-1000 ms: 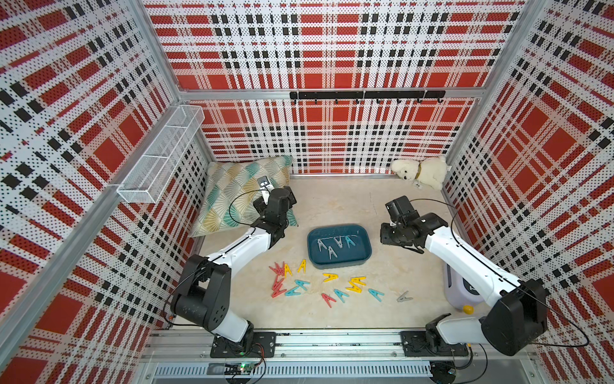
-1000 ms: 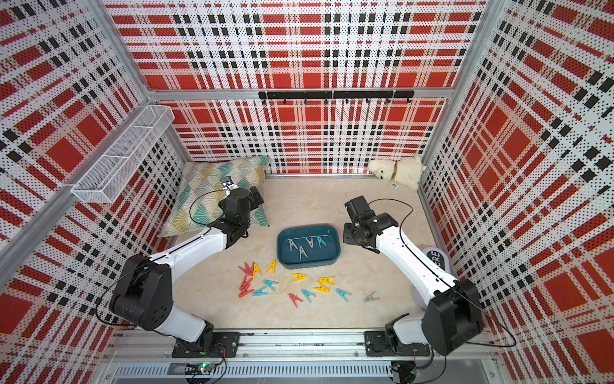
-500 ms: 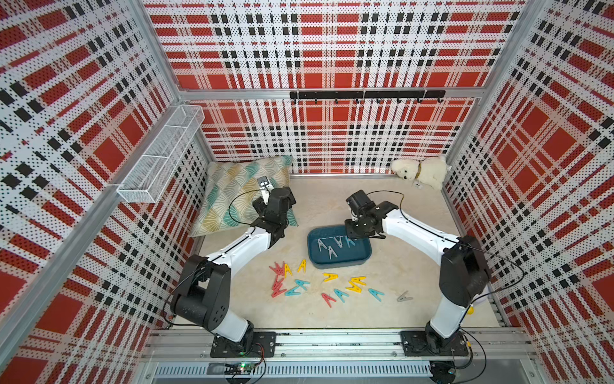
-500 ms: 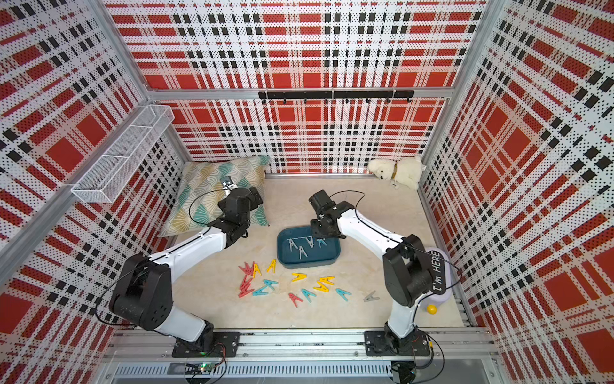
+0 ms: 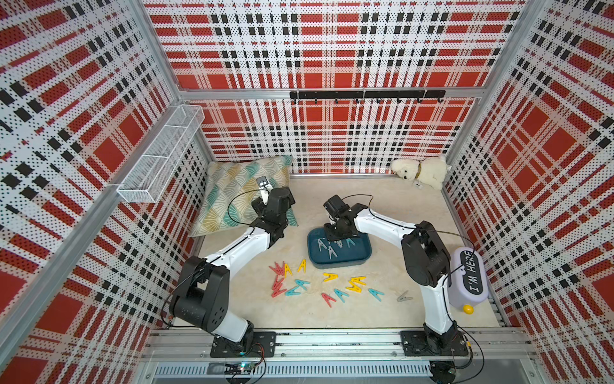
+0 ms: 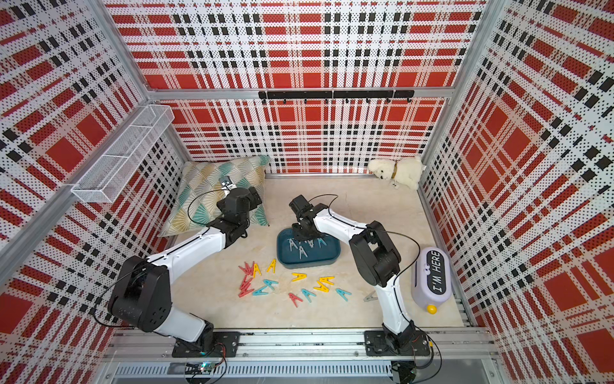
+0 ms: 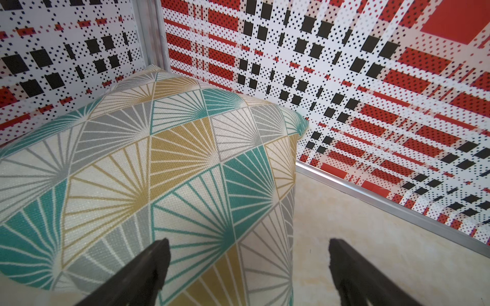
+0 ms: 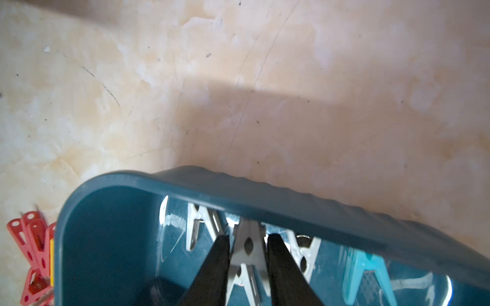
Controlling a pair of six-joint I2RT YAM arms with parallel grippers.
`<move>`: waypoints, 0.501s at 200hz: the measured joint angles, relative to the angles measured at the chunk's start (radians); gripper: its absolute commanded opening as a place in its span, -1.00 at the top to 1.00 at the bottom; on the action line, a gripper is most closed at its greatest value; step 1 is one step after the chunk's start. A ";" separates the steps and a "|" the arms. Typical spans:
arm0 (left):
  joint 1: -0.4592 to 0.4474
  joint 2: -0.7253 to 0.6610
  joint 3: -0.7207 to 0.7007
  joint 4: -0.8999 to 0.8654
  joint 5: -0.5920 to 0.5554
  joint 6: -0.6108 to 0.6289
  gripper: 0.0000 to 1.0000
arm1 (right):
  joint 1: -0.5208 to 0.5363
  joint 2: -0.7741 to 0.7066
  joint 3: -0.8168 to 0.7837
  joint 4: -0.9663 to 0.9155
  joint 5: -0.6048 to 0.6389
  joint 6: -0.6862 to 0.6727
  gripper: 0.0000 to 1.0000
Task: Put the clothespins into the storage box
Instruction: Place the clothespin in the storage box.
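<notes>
A beige marbled tabletop (image 5: 315,316) is seen from above. At ten o'clock from its centre, the left gripper (image 7: 248,243) hangs empty with its black jaws spread wide, over the edge of a teal, mustard and grey fan-patterned fabric cushion (image 5: 232,192). Near the centre sits the shallow dark teal plastic storage box (image 5: 342,262), which holds several grey pegs and a teal one. At six o'clock from it, many loose red, yellow and teal A-shaped plastic clothespins (image 5: 330,276) lie scattered on the table, with a lone grey clothespin (image 5: 403,296) at four o'clock. At the box's twelve o'clock side, the right gripper (image 8: 248,238) is pinched narrowly around a grey plastic peg (image 8: 248,251), low inside the walls. This looks like the drop-off step. Next, the jaws need to part so the peg falls inside, then the arm should lift clear and head for the scatter.
</notes>
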 measured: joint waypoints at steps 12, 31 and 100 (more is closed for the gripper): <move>0.000 -0.002 0.000 0.000 -0.003 0.000 -0.98 | 0.001 0.010 0.000 0.003 0.001 -0.001 0.39; 0.000 -0.006 0.000 -0.002 -0.007 0.003 -0.99 | 0.007 0.025 0.000 0.007 0.011 -0.001 0.39; 0.002 -0.031 0.000 -0.007 -0.009 0.013 -0.98 | 0.040 0.091 0.050 0.000 0.055 -0.007 0.36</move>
